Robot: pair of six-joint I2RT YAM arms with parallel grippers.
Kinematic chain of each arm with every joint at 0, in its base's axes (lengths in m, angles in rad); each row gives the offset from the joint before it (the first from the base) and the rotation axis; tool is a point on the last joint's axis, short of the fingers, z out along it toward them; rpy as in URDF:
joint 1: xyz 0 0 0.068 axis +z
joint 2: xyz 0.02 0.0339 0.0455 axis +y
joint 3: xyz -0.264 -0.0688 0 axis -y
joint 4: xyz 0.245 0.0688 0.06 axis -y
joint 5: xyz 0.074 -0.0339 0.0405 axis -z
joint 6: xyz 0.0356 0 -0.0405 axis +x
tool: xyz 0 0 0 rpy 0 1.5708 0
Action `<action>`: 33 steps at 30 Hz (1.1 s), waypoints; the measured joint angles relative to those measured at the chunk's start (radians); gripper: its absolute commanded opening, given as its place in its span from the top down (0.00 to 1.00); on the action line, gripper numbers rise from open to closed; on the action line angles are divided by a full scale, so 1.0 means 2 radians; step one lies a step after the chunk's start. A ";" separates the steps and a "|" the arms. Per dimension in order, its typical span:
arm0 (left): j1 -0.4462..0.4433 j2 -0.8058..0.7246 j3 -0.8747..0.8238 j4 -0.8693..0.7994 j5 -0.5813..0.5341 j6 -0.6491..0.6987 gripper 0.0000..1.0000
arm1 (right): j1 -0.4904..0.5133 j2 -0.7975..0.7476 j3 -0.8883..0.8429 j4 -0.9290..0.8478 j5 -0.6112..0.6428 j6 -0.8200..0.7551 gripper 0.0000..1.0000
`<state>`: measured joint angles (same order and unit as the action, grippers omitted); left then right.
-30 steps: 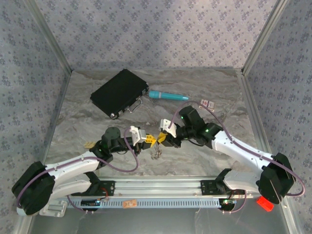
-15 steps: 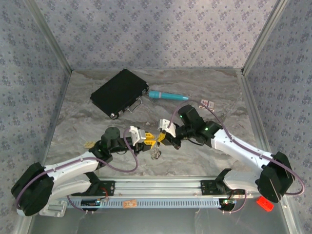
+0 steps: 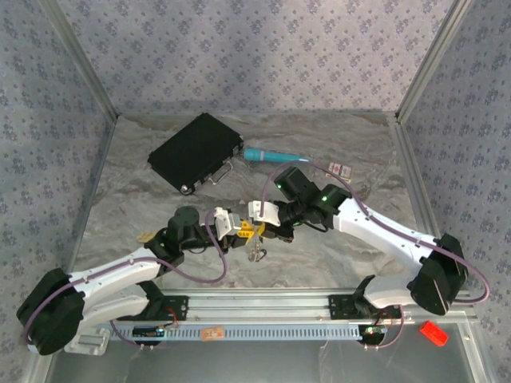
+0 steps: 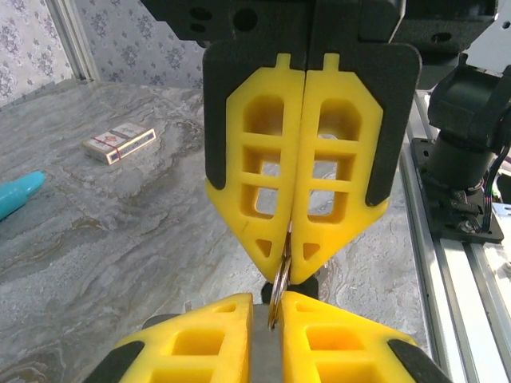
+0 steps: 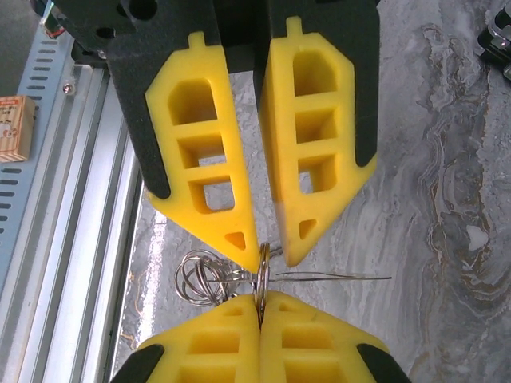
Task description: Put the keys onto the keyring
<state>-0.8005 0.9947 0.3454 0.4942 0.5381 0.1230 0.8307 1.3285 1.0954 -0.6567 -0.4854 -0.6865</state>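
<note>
Right wrist view: the right claw (image 5: 259,300) is squeezed tight on the keyring (image 5: 262,275) and pinches the thin silver loop by its edge. The left claw (image 5: 269,250) points at it, tip to tip. Its yellow fingers (image 5: 200,159) are a little bit apart, and the top of the ring sits in the narrow gap. The ring's short chain (image 5: 200,279) curls just beside the right claw's tips, with the gray tabletop (image 5: 431,199) behind.

Case (image 3: 196,152) back left, pen (image 3: 275,156) right of it, small box (image 3: 341,168) further right; keyring (image 5: 261,275) centre front, seemingly above table (image 3: 128,209).
</note>
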 measured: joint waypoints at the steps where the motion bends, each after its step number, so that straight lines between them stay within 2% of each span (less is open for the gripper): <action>1: 0.000 0.000 0.000 0.000 0.001 0.000 0.85 | 0.003 0.002 0.002 -0.001 0.003 -0.002 1.00; 4: 0.000 0.000 0.000 -0.001 0.004 0.000 0.88 | 0.013 0.003 0.005 -0.002 0.014 -0.002 1.00; 7: 0.000 0.000 0.000 -0.003 0.010 0.002 0.95 | 0.018 0.003 0.006 -0.002 0.026 -0.002 1.00; 9: 0.000 0.000 0.000 -0.003 0.011 0.005 1.00 | 0.018 0.002 0.006 0.000 0.030 0.000 0.88; 11: 0.000 -0.001 0.000 -0.002 0.011 0.004 1.00 | 0.018 -0.002 0.004 0.005 0.032 0.007 0.77; 13: 0.000 -0.005 0.000 -0.002 0.011 0.004 1.00 | 0.014 -0.020 -0.011 0.026 0.027 0.017 0.70; 15: 0.000 -0.010 -0.001 0.002 0.011 0.003 1.00 | 0.007 -0.045 -0.033 0.044 0.020 0.034 0.69; 19: 0.000 -0.016 -0.007 0.020 0.010 -0.001 1.00 | -0.008 -0.081 -0.073 0.078 0.009 0.067 0.68; 24: 0.000 -0.016 -0.011 0.029 0.009 -0.006 1.00 | -0.007 -0.084 -0.099 0.111 0.002 0.098 0.69; 33: 0.000 -0.016 -0.013 0.041 0.009 -0.010 1.00 | -0.008 -0.084 -0.103 0.135 -0.001 0.115 0.85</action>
<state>-0.8005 0.9627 0.3187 0.5770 0.5568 0.1040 0.8154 1.1610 0.8886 -0.3862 -0.4870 -0.4564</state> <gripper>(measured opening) 0.043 0.191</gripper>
